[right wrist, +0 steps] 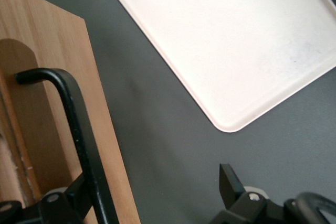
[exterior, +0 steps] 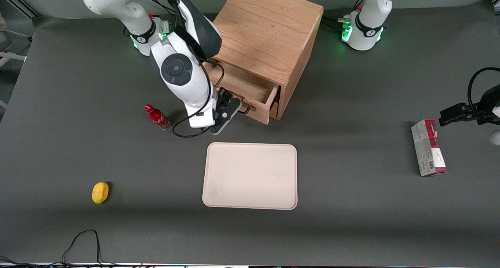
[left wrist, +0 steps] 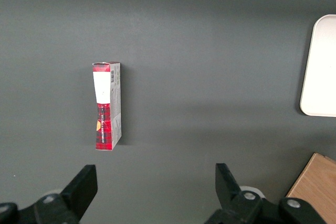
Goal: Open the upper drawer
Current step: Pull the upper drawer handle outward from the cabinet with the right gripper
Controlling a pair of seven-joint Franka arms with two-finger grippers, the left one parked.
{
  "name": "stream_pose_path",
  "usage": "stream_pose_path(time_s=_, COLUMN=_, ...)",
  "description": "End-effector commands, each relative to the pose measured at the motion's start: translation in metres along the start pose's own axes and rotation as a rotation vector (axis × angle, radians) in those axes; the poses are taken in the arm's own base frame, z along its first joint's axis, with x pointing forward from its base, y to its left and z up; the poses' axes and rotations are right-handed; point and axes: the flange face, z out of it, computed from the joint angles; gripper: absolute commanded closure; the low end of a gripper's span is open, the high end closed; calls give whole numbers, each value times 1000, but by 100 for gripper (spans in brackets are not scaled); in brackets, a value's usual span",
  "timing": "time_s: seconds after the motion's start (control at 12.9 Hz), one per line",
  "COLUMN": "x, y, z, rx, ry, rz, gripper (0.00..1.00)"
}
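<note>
The oak cabinet (exterior: 269,29) stands at the back of the table. Its upper drawer (exterior: 250,89) is pulled partway out and its plain wooden inside shows. My right gripper (exterior: 227,111) is at the drawer's front, nearer the front camera than the cabinet. In the right wrist view the gripper (right wrist: 155,184) is open, its fingers (right wrist: 229,182) wide apart. The dark wire handle (right wrist: 79,129) crosses the drawer front (right wrist: 47,51) and runs close by one finger; the jaws are not closed on it. The lower drawer is hidden under the upper one.
A cream tray (exterior: 250,176) lies nearer the front camera than the drawer; it also shows in the right wrist view (right wrist: 236,40). A red bottle (exterior: 157,117) stands beside the gripper. A yellow fruit (exterior: 100,192) lies toward the working arm's end. A red-and-white box (exterior: 428,147) lies toward the parked arm's end.
</note>
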Motion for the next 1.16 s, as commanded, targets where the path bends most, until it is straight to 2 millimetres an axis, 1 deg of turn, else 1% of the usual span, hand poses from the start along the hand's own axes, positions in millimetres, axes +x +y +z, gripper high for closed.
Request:
stream_pose_path(time_s=0.0, x=7, y=21, z=-4, rx=-14, ry=13, rz=4, gripper=0)
stream_pose_path(time_s=0.15, x=6, y=33, z=-5, rx=-15, ry=16, rz=22, gripper=0)
stream_pose_path(time_s=0.23, x=8, y=42, z=-8, rx=-19, ry=26, rz=33, gripper=0)
stream_pose_path(time_s=0.31, x=9, y=44, z=-12, rx=-22, ry=34, rz=35, gripper=0)
stream_pose_path(time_s=0.39, x=8, y=58, z=-12, rx=-24, ry=37, rz=54, gripper=0)
stream_pose_path(time_s=0.46, x=8, y=66, z=-14, rx=-26, ry=42, rz=63, gripper=0)
stream_pose_path(time_s=0.62, x=12, y=71, z=-13, rx=-32, ry=46, rz=67, gripper=0)
stream_pose_path(time_s=0.93, x=15, y=99, z=-10, rx=-40, ry=54, rz=100, gripper=0)
stream_pose_path(time_s=1.08, x=17, y=109, z=-9, rx=-45, ry=58, rz=112, gripper=0)
